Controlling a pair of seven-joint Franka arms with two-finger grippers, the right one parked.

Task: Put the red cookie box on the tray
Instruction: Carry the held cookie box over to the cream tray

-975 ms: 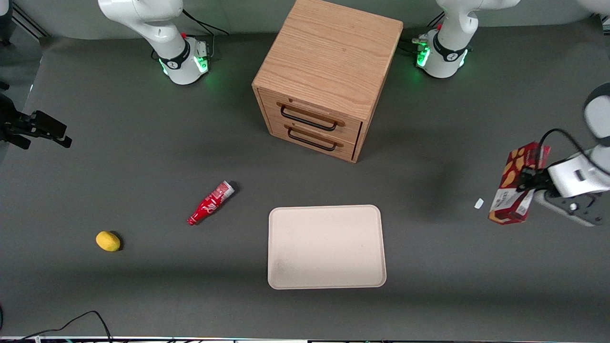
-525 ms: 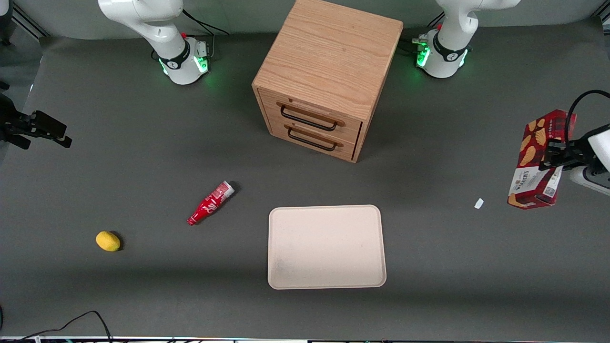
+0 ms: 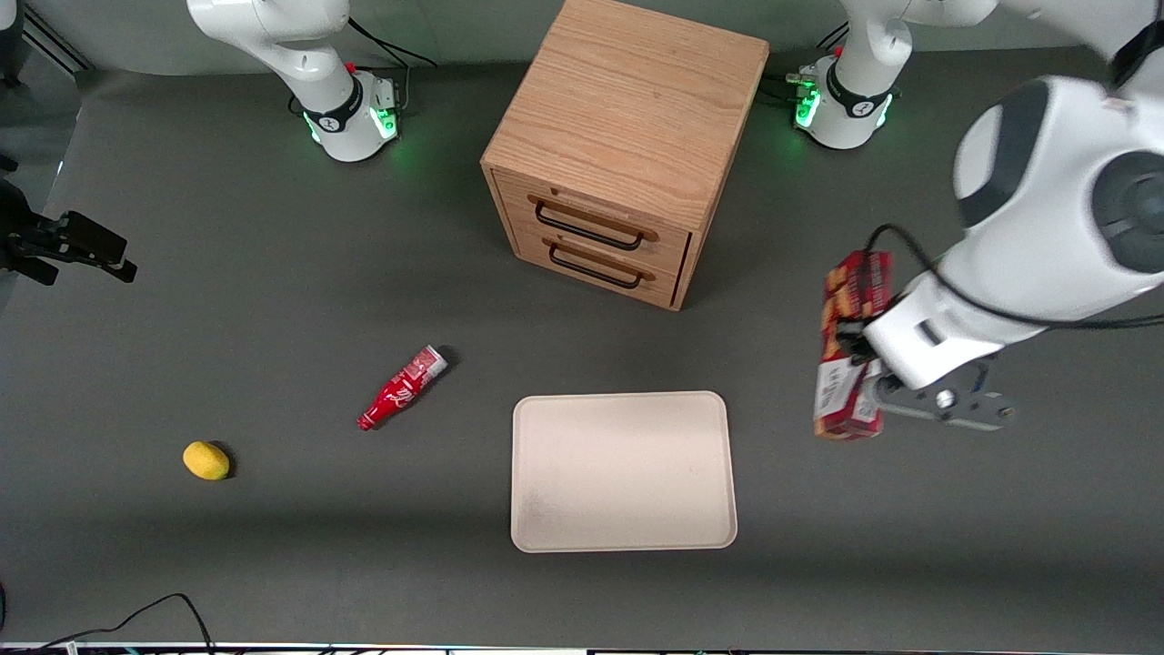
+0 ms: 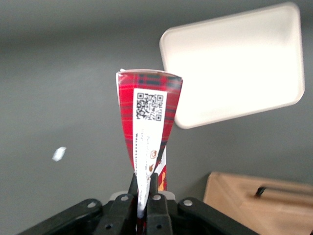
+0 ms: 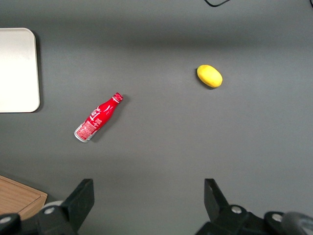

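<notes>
the claw [image 3: 859, 350], clamped tight on the red cookie box [image 3: 847, 350], has swung inward from frame right toward the tray [image 3: 622, 471]; lowering comes next.

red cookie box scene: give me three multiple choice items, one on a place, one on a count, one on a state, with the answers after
1. Where is the red cookie box?
A. flat on the tray
B. held in the air beside the tray, toward the working arm's end
C. in a drawer

2. How many handled drawers does the wooden cabinet show?
A. one
B. two
C. four

3. What is the pincer doing?
A. gripping the box
B. open over the bottle
C. resting on the cabinet

Answers: B, the box hangs clear of the tray's edge; B, two black handles show; A, its fingers pinch the box's narrow sides.
</notes>
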